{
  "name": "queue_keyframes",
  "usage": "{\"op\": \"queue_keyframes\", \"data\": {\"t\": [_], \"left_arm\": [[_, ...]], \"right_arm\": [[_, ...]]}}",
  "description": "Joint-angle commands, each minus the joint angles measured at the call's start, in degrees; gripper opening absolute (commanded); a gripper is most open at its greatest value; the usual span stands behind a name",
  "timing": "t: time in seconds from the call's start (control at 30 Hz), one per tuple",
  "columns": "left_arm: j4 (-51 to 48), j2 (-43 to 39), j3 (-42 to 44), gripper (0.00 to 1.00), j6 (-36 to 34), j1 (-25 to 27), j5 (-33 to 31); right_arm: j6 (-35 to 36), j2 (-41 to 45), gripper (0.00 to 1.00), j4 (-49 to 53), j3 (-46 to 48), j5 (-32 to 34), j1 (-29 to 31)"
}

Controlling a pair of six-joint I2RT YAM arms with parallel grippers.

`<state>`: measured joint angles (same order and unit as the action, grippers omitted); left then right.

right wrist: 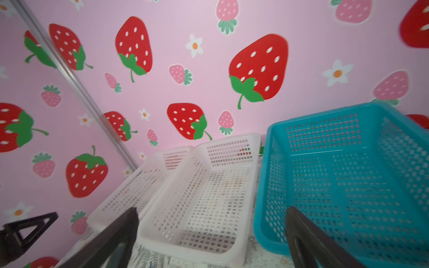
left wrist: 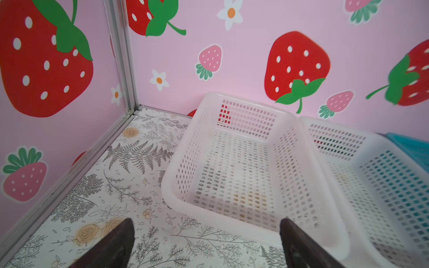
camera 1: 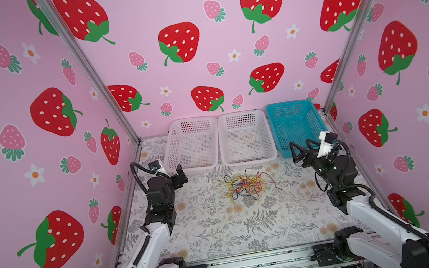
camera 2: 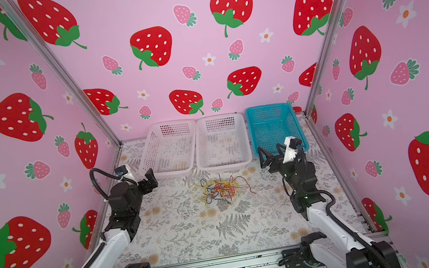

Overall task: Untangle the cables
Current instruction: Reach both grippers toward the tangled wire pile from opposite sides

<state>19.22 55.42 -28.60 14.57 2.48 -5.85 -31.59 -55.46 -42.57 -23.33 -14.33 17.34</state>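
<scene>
The cables [camera 1: 243, 187] are lying knotted just in front of the middle white basket [camera 1: 249, 161], with the left gripper [camera 1: 181, 172] and right gripper [camera 1: 301, 145] hovering released and empty to its left and right, likely readying a two-sided pull.

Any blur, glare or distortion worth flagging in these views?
Both top views: even light, no glare, wide-angle stretch at the edges, cables small but sharp. Left wrist view: mostly crisp. Right wrist view: softer, blue basket mesh smeared.
</scene>
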Motion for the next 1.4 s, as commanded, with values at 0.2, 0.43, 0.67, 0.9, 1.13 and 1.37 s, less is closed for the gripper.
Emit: {"op": "queue_keyframes", "data": {"t": [0.2,0.43,0.67,0.9,1.13,1.37], "left_arm": [[-27.9,-9.1,-10.1,0.99,29.8,0.2,1.5],[-36.3,-7.1,-15.2,0.99,27.1,1.7,8.8],[-41.2,-6.6,-15.0,0.99,27.0,8.8,4.5],[-40.6,-7.0,-11.4,1.00,30.4,15.2,2.0],[-40.1,-4.1,-9.4,0.95,32.9,18.4,4.7],[-39.3,-3.9,-7.5,0.93,33.6,21.8,3.4]], "right_arm": [[8.4,-4.9,0.97,15.3,-7.1,3.4,17.2],[11.9,-10.8,0.79,23.0,-11.3,1.7,20.3],[15.5,-21.8,0.61,29.7,-17.1,2.1,23.9],[15.9,-27.1,0.56,29.0,-18.1,4.5,26.4],[15.8,-33.1,0.49,29.2,-19.3,12.5,28.1],[14.4,-35.7,0.45,26.2,-17.9,11.0,28.3]]}}
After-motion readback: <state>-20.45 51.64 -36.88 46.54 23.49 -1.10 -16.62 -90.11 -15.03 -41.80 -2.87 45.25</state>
